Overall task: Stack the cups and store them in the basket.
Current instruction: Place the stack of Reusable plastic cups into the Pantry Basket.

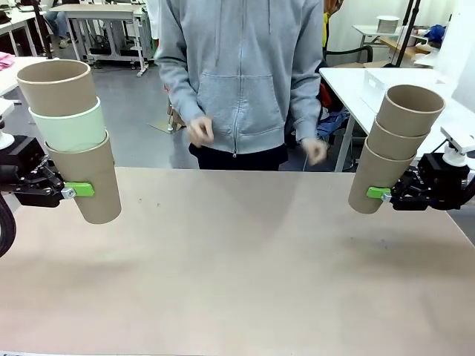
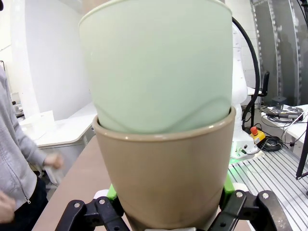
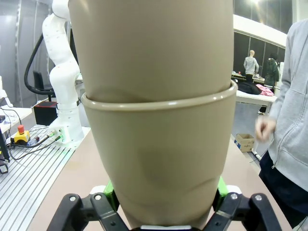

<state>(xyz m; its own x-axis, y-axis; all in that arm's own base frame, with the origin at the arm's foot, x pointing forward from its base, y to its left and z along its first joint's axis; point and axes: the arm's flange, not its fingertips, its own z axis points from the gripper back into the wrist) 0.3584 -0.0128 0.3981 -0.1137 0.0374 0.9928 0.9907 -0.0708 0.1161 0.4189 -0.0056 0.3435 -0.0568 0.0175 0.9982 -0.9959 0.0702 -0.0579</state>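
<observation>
L gripper [image 1: 72, 191]: clenched on lowest L cup [image 1: 93, 182], kraft brown, green pads [image 1: 80, 190] flat vs. cup wall near its base; positioned over left end of table [image 1: 237, 259]. L stack, 3 pcs nested: lowest L cup, mint cup [image 1: 72, 127] seated inside it, top L cup [image 1: 58, 85], brown, inside mint one. Slight tilt, rims leaning out past table's left end. Base-to-table contact: none. Left wrist view: L gripper [image 2: 168, 211] w/ one pad per side of brown wall, mint cup [image 2: 159, 67] sunk into brown rim. R gripper [image 1: 382, 193]: clamped likewise on lowest R cup [image 1: 371, 182], over right end of table. R stack, 3 pcs nested, all brown: lowest R cup, mid R cup [image 1: 397, 137], top R cup [image 1: 410, 110]; tilted, rims leaning toward table's right end. Base-to-table contact: none. Right wrist view: R gripper [image 3: 163, 207] w/ pads on both sides of lowest R cup [image 3: 159, 159], next cup seated in its rim. Person [image 1: 241, 74] in grey hoodie standing beyond table's far edge, approx. centre; both hands [image 1: 200, 131] blurred, above far edge, well apart from both stacks.
</observation>
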